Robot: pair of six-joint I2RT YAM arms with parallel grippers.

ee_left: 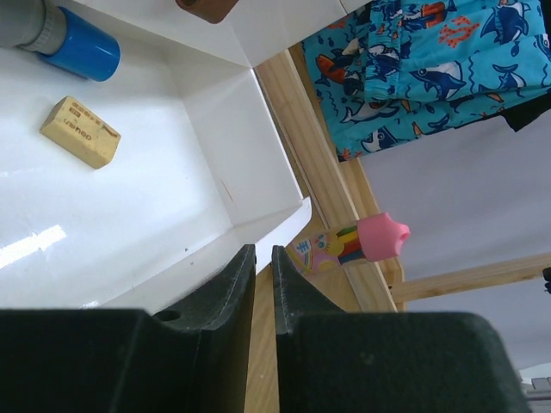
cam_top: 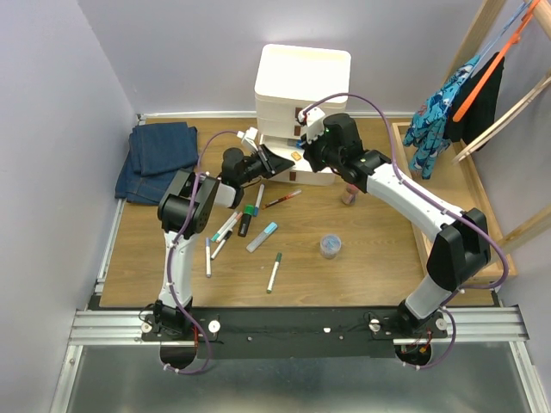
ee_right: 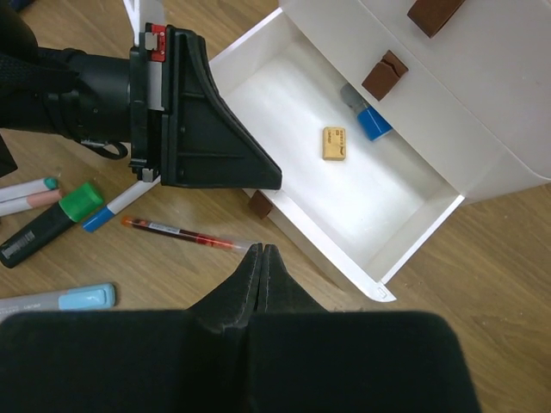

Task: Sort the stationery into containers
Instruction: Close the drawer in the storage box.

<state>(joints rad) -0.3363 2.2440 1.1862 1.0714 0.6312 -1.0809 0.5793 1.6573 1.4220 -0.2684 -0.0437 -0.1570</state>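
Since two pieces already lie in the open drawer and most remain on the table, the step in hand reads as a return for the next pick.

- Drawer: lowest of a cream cabinet, pulled out; smooth glossy plastic, square-walled, brown block handle.
- Contents: tan eraser, matte rectangular block with printed face; grey marker with a blue cap, cylindrical, against the back wall.
- Left gripper: at the drawer's near corner, black wedge fingers parted by a narrow slit, nothing between them.
- Right gripper: above the drawer front, jaws pressed together, empty.
- On the table, well apart from the drawer: red pen, slim, clear barrel, nearest the left gripper; black marker with a green cap; pale-blue highlighter, flat-sided; white pens; green-tipped pen; clear round jar.

Next move, as judged: either gripper should widen, drop to the woodgrain top and close across a barrel. The thin round pens may roll.
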